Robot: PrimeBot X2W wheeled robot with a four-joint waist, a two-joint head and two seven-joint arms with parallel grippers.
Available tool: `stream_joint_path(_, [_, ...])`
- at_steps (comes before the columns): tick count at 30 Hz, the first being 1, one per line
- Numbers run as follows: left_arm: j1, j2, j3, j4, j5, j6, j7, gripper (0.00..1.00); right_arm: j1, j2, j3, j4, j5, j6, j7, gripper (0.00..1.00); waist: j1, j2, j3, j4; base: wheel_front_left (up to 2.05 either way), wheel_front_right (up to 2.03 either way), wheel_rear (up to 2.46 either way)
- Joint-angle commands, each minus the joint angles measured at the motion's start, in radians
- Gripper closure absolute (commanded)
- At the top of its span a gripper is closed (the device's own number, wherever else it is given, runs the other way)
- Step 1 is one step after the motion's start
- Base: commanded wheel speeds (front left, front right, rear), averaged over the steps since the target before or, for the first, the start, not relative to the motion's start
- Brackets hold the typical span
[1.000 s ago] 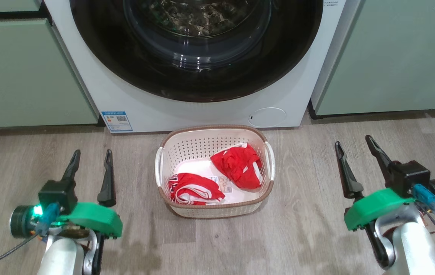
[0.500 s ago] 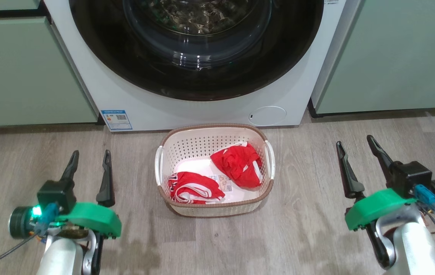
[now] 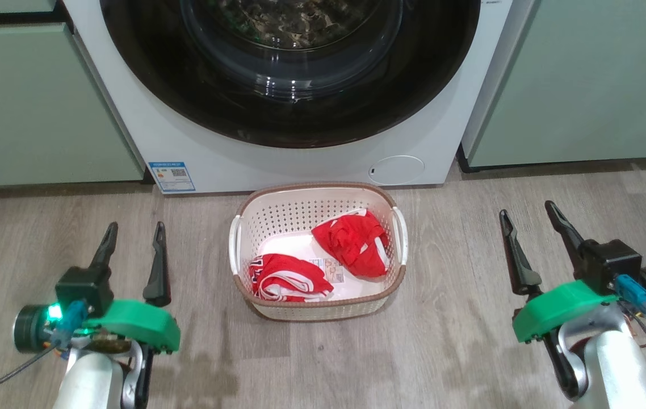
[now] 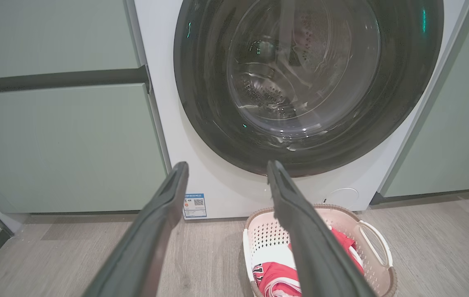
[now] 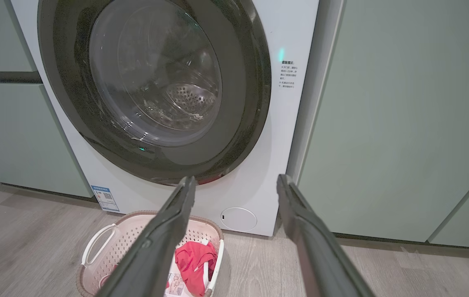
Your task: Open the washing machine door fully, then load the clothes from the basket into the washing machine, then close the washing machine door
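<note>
The white washing machine (image 3: 277, 167) stands ahead with its door (image 3: 414, 85) shut, a glossy black rim around a clear glass bowl (image 4: 300, 74). The cream basket (image 3: 300, 218) sits on the floor just before it. Two red clothes lie inside, one at the front left (image 3: 286, 278) and one at the back right (image 3: 354, 241). My left gripper (image 3: 135, 228) hovers open to the left of the basket, holding nothing. My right gripper (image 3: 526, 211) stands open and holds nothing to the basket's right. The door (image 5: 238, 103) also faces my right gripper (image 5: 236, 179) and my left gripper (image 4: 227, 165).
Pale green cabinets flank the machine on the left (image 3: 33, 108) and right (image 3: 584, 85). A round filter cap (image 3: 395, 169) and a blue energy sticker (image 3: 171, 176) mark the machine's lower front. Grey wood floor (image 3: 323, 363) lies around the basket.
The whole head picture has slid slightly upward, so the camera has moved. Both grippers stay open, and the basket and clothes lie as before.
</note>
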Motion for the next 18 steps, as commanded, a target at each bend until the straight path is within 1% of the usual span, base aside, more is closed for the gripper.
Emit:
stream_joint_path(1, [-0.06,0.014,0.036,-0.03,0.008,-0.002,-0.012,0.0,-0.028,0.001,0.022,-0.032,0.006,0.0,-0.011,0.0,0.0,0.0,0.001,0.0,0.0,0.0,0.0])
stream_joint_path(4, [-0.062,0.015,0.037,-0.029,0.011,-0.003,-0.012,0.0,-0.03,0.001,0.02,-0.032,0.006,0.0,-0.011,0.0,0.0,0.0,0.003,0.0,0.23,0.23,-0.46])
stream_joint_path(8, [-0.064,0.016,0.039,-0.031,0.015,-0.004,-0.012,0.0,-0.034,0.001,0.019,-0.031,0.008,0.0,-0.011,0.0,0.0,0.0,0.007,-0.002,0.62,0.62,-1.24])
stream_joint_path(12, [-0.065,0.015,0.04,-0.032,0.019,-0.006,-0.012,0.0,-0.036,0.001,0.018,-0.03,0.008,0.0,-0.012,0.0,0.0,0.0,0.01,-0.006,0.97,0.97,-1.94])
stream_joint_path(18, [-0.069,0.014,0.04,-0.031,0.023,-0.01,-0.012,0.0,-0.036,0.001,0.014,-0.032,0.008,0.0,-0.013,0.0,0.0,0.0,0.013,-0.012,1.22,1.22,-2.44])
